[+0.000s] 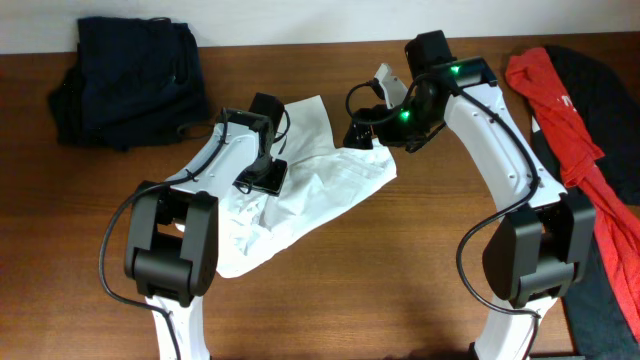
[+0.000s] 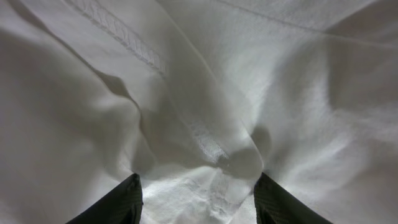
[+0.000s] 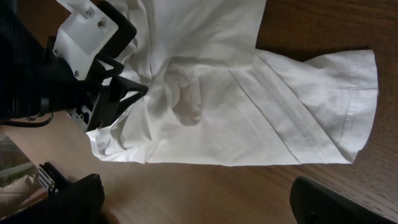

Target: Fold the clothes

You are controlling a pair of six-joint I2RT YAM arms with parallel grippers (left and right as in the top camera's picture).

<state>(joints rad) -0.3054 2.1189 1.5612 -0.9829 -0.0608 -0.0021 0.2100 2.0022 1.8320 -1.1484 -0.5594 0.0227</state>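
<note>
A white T-shirt lies crumpled on the wooden table between the two arms. My left gripper is pressed down into its middle. In the left wrist view its dark fingers stand apart with a raised fold of the shirt between them, and white cloth fills that view. My right gripper hovers by the shirt's far right edge. In the right wrist view it is open over bare wood, with the shirt's sleeve just beyond and nothing between the fingers.
A navy garment is heaped at the back left corner. A red garment lies over a black one along the right edge. The left arm's wrist shows at the left of the right wrist view.
</note>
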